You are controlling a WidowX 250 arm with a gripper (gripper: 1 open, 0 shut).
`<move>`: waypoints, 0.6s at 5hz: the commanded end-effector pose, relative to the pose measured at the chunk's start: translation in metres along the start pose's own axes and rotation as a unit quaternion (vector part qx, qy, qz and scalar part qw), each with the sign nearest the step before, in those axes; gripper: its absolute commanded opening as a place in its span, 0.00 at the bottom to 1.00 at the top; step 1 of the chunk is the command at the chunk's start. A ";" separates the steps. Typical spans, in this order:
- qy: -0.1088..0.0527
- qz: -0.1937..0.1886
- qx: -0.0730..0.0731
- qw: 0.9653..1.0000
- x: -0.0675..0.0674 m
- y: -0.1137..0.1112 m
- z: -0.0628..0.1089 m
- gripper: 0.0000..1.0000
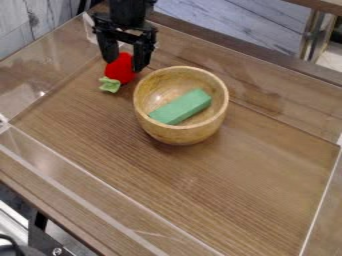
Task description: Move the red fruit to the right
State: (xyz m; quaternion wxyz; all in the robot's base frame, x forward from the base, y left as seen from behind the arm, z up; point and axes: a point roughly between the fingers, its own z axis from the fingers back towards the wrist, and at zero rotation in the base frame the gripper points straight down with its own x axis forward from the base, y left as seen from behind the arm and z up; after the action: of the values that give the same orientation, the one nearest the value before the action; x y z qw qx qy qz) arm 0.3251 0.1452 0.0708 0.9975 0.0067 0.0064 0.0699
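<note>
the red fruit [119,68] sits in the upper left of the frame, on the wooden table [201,190], with its light green leafy base [110,86] pointing toward the lower left. it lies just beside the left rim of the wooden bowl [181,103], apparently a little apart from it, though the gap is too small to be sure. a green block [179,106] lies inside that bowl and is no part of this job.

directly above the fruit hangs the gripper [123,47], pointing straight down, its two dark fingers [104,43] spread wide on either side of the fruit's top. nothing is held; whether the fingers already touch the fruit cannot be told.

the fruit looks like a small, light toy, probably hard and smooth plastic, so it could squirt out of a pinch made too high on its rounded crown. the safer hold is probably across the widest part of the red body, low down, clear of the leafy base. the bowl standing close on the right means the fruit will likely need lifting over or around it.
</note>
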 end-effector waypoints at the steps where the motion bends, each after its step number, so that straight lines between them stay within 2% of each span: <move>1: -0.034 0.008 0.012 0.999 0.011 0.011 0.017 1.00; 3: -0.038 0.013 0.015 0.999 0.017 0.017 0.012 1.00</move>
State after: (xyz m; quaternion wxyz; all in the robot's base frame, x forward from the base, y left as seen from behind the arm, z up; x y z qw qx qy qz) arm 0.3314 0.1540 0.0612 0.9970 0.0089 0.0040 0.0767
